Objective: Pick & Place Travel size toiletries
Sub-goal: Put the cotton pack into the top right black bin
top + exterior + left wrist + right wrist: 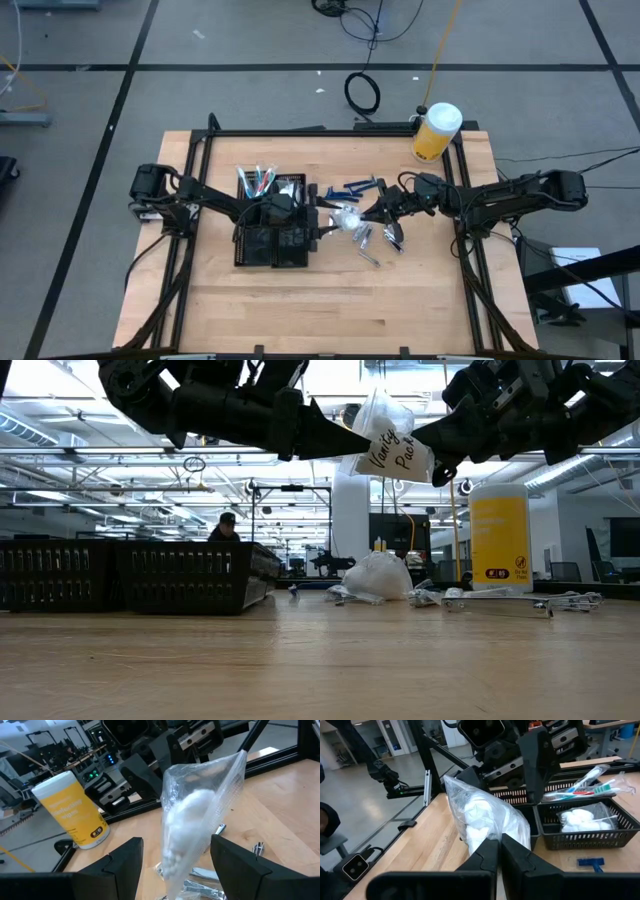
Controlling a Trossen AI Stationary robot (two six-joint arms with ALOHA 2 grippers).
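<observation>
— Right gripper (497, 851): I see its fingers clamped tight on a clear plastic packet of white cotton (487, 822), held in the air above the wooden table (400, 290), beside the black four-compartment tray (275, 245).

— Left?

— Left gripper (175, 865) sits spread wide, one finger either side of the packet's far end; contact I can't confirm. Blue razors (358, 187) lie on the table just beyond.

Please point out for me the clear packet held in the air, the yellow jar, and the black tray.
clear packet (392, 445): low view, on its handwritten label.
yellow jar (433, 140): high view, on its yellow body.
black tray (243, 248): high view, on its near left wall.
</observation>
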